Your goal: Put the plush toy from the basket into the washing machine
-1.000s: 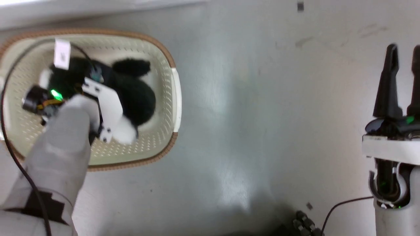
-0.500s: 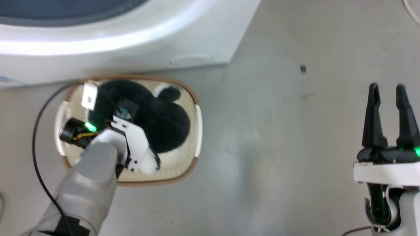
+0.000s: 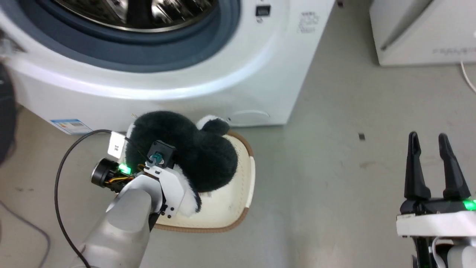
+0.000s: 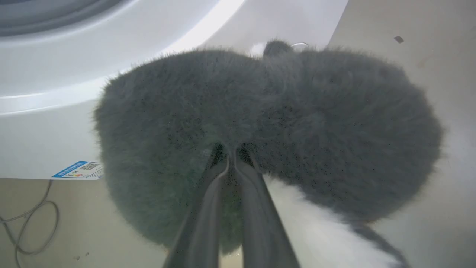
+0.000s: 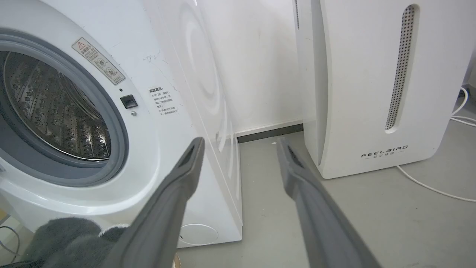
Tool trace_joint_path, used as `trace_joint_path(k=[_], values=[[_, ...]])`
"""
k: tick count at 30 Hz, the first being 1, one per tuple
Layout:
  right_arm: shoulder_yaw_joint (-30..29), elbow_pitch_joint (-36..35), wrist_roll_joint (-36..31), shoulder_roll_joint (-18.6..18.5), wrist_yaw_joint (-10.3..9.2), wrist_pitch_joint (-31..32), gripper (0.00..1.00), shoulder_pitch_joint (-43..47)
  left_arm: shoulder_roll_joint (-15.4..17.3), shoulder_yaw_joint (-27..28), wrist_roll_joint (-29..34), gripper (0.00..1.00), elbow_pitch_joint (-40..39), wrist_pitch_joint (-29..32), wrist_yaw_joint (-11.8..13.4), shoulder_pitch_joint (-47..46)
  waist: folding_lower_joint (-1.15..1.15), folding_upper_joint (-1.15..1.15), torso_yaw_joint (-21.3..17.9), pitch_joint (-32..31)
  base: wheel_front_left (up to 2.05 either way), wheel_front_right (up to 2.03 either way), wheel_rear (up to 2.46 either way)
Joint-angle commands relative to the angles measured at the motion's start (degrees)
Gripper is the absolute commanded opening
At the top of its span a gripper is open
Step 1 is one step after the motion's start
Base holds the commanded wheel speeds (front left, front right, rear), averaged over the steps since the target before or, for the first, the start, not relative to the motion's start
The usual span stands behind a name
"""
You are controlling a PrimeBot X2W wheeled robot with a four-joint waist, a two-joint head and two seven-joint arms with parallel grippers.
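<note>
My left gripper (image 4: 231,158) is shut on the plush toy (image 3: 193,149), its fingertips buried in the black fur. The toy hangs above the cream basket (image 3: 238,201), in front of the washing machine (image 3: 208,74). White patches of the toy show beside my wrist. The machine's grey gasket (image 3: 122,56) and steel drum (image 3: 148,15) stand open above the toy. In the left wrist view the plush toy (image 4: 297,111) spreads wide before the white washer front (image 4: 55,85). My right gripper (image 3: 428,139) is open and holds nothing, over bare floor at the right.
A white FEELBIRD appliance (image 5: 372,93) stands right of the washing machine (image 5: 160,111), with a floor gap between them. A white cable (image 5: 431,186) lies beside it. A black cable (image 3: 59,193) loops from my left wrist. A dark shape (image 3: 5,111) sits at the left edge.
The head camera has swung up, bringing the washer's opening into view. My left gripper has lifted the plush toy out of the basket toward the washer front. The right gripper stays open.
</note>
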Motion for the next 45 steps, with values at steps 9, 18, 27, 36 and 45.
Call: trace_joint_path(k=[9,18,27,36,45], values=[[-0.05,0.43,-0.64,-0.04,-0.04,-0.25,1.00,3.01,1.15,1.77,-1.74,0.00,-10.19,-0.77,2.48,4.29,0.01,0.00,3.18,-5.77,0.00,0.00,0.00],[0.01,0.28,-0.54,-0.04,-0.04,-0.25,1.00,3.80,3.65,4.58,-2.44,0.00,-21.80,-0.78,4.78,6.75,0.01,0.00,3.97,-6.61,0.00,0.00,0.00],[0.00,-0.37,-0.16,-0.04,-0.04,-0.25,1.00,1.59,5.57,7.48,-1.87,0.00,-29.37,-0.78,6.81,4.78,0.01,0.00,2.70,-2.32,0.00,0.00,0.00],[0.03,-1.00,0.52,-0.04,-0.04,-0.25,1.00,-2.04,8.47,11.68,-1.68,0.00,-32.18,-0.78,7.92,-2.54,0.01,0.00,-0.95,5.61,0.00,0.00,0.00],[0.58,-1.19,2.07,-0.04,-0.04,-0.25,1.00,-5.81,13.19,15.73,-1.41,0.00,-29.93,-0.78,7.85,-13.40,0.01,0.00,-5.32,12.82,0.00,0.00,0.00]])
